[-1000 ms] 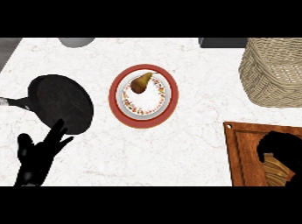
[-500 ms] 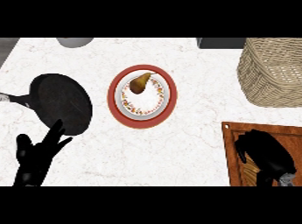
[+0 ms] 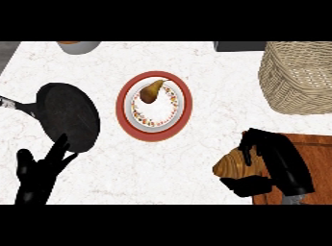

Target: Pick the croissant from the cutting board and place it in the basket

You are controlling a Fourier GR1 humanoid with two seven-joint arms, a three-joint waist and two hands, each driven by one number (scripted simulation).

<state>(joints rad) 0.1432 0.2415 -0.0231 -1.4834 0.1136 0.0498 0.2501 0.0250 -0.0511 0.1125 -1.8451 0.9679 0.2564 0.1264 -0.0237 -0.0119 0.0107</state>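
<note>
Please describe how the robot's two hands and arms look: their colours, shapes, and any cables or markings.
Both hands are plain matte black, with slim jointed fingers and a thumb. The left hand shows as a dark outline at the lower left; its forearm is out of view. The right hand at the lower right is bulkier, and a small grey piece of forearm shows at its wrist. No cables, markings or sleeves are visible.

I can read no text, label, brand, number or sign anywhere in front of me: nothing legible on the plate (image 3: 154,106) with its speckled rim pattern, the dark pan (image 3: 70,116) to the left, the woven basket (image 3: 307,77) at the far right, or the wooden cutting board (image 3: 317,166) near right
</note>
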